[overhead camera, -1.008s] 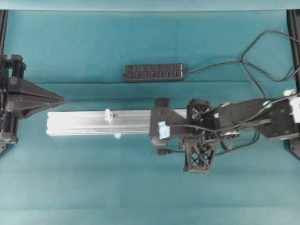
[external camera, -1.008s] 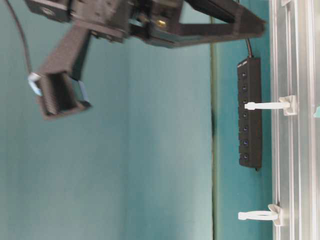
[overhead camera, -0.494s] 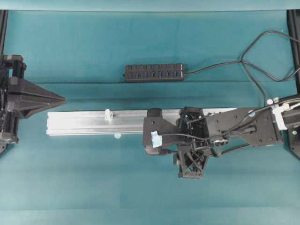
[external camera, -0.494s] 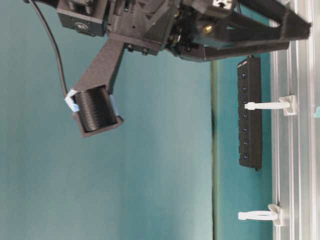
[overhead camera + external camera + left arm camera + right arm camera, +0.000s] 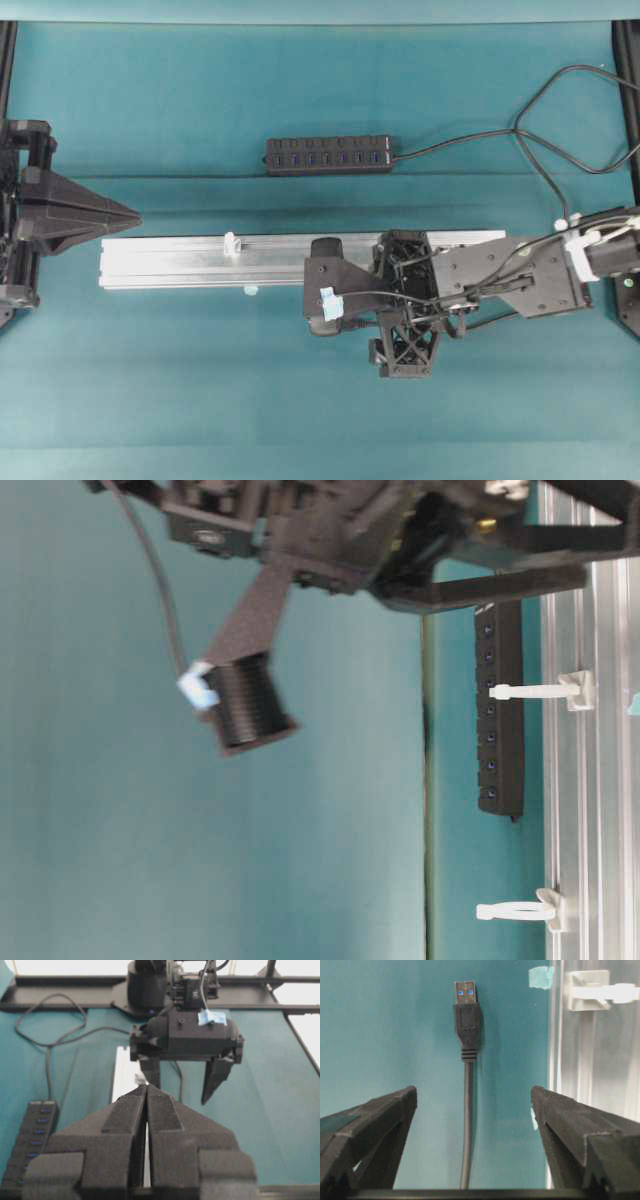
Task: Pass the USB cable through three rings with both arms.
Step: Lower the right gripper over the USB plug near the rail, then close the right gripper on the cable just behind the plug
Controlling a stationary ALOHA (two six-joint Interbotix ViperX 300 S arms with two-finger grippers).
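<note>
Right gripper (image 5: 472, 1105) open — USB cable (image 5: 466, 1060) lengthwise between fingers, plug away.

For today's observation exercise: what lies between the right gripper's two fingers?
In the right wrist view, the USB cable runs between the fingers, untouched, plug pointing away, on bare teal cloth.
</note>
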